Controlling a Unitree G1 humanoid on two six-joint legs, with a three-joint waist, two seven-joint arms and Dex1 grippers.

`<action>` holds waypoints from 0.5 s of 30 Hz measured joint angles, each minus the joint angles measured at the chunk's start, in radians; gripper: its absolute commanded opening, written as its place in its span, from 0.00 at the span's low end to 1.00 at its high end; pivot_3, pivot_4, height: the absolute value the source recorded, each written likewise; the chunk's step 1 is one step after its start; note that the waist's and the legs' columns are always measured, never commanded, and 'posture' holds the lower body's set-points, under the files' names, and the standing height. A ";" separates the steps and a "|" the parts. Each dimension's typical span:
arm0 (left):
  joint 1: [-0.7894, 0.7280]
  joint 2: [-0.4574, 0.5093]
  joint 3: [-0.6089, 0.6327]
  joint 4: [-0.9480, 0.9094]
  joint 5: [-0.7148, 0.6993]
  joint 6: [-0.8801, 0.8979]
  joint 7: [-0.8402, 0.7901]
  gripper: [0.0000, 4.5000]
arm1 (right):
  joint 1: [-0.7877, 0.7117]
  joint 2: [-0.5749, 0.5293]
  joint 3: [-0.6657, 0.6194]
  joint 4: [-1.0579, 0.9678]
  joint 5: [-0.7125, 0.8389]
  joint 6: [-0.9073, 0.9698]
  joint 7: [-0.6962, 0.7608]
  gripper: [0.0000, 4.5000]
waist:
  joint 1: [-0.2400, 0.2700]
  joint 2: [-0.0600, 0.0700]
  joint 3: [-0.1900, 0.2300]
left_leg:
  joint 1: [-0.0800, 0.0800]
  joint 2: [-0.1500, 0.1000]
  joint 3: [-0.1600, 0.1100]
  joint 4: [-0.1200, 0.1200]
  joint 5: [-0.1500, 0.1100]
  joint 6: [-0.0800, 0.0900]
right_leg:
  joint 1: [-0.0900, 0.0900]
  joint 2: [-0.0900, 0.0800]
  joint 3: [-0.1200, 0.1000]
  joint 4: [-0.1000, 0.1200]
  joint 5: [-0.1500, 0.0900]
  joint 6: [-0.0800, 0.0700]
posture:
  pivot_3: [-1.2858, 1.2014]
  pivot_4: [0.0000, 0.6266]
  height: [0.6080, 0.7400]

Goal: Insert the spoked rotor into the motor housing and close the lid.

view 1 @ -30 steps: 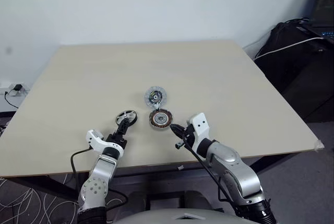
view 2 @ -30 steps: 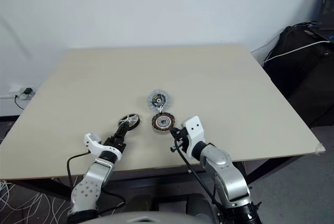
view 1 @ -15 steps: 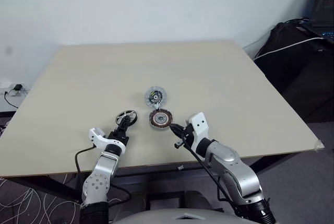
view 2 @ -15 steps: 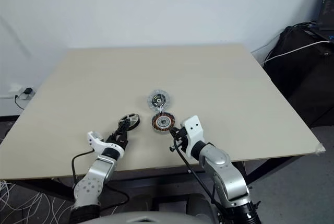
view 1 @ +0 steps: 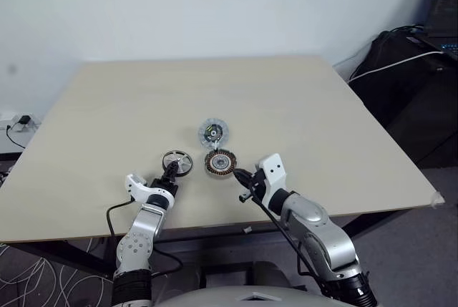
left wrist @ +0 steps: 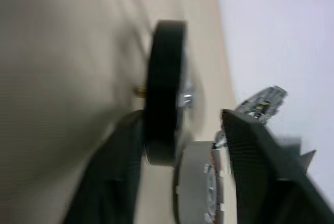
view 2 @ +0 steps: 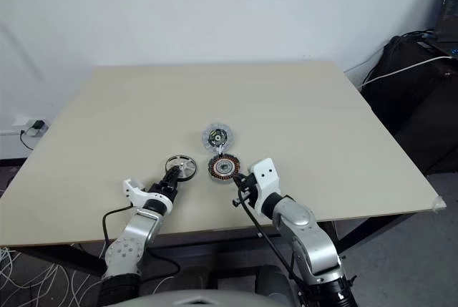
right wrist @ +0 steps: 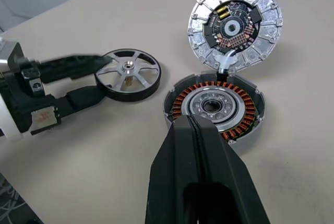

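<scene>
Pale tabletop [view 1: 300, 99] lies bare beyond the parts, its near edge close behind both arms. Left of the motor housing [view 1: 220, 162], the spoked rotor [view 1: 177, 162] sits between the left gripper [view 1: 172, 172]'s closing fingers. The lid [view 1: 212, 132] lies just beyond the housing; the right gripper [view 1: 238, 175], pressed together, hovers beside it.

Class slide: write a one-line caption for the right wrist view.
The left tool straddles the spoked rotor on the table, beside the open motor housing and its lid.
</scene>
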 measured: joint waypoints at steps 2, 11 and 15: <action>0.000 0.000 0.001 0.008 0.001 -0.002 0.014 0.21 | 0.001 -0.001 -0.002 0.000 0.000 0.000 -0.002 0.00 | 0.000 0.000 0.000 | 0.000 0.000 0.000 0.000 0.000 0.000 | 0.000 0.000 0.000 0.000 0.000 0.000 | 0.52 0.00 1.00; -0.005 0.000 -0.004 0.008 0.005 -0.014 0.029 0.09 | 0.003 -0.003 -0.001 0.000 0.000 0.000 -0.006 0.00 | -0.001 0.000 -0.001 | 0.000 0.000 0.000 0.000 0.000 -0.001 | 0.000 0.000 0.000 0.000 0.000 0.000 | 0.52 0.00 1.00; 0.009 0.000 0.002 -0.004 -0.001 -0.010 -0.003 0.09 | 0.003 -0.002 -0.001 0.000 0.000 0.000 -0.012 0.00 | -0.001 0.000 -0.001 | 0.000 0.000 0.000 0.000 0.000 -0.001 | 0.000 0.000 0.000 0.000 0.000 0.000 | 0.52 0.00 1.00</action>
